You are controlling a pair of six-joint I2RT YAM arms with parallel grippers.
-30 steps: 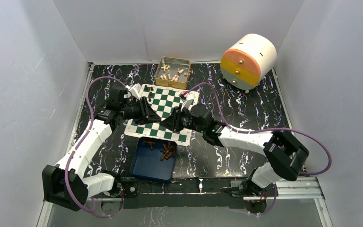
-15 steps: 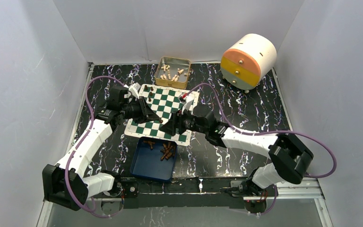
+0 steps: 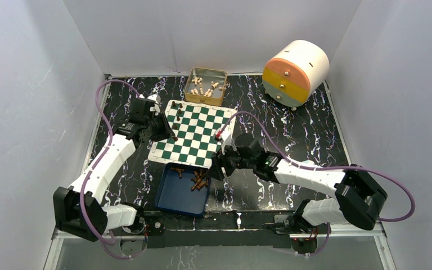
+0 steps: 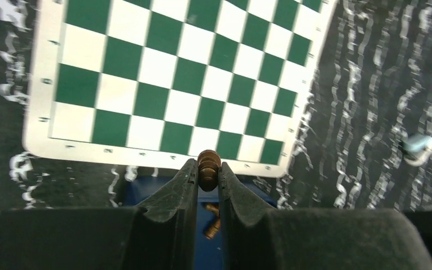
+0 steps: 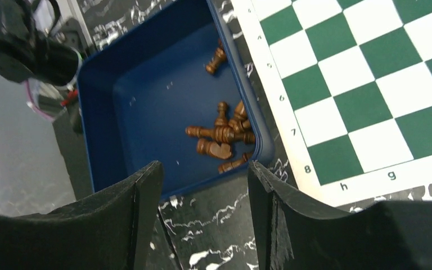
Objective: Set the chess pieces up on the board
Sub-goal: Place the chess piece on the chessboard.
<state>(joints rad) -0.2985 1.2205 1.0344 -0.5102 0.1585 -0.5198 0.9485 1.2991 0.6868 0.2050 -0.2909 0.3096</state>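
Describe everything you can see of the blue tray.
The blue tray is a shallow, dark-blue rectangle with raised walls and rounded corners, smooth like plastic. It lies flat on the black marbled table, its far edge right by the near border of the chess board. Dark-brown chess pieces lie toppled inside, most clustered at one wall. The right gripper hangs open above, not touching.
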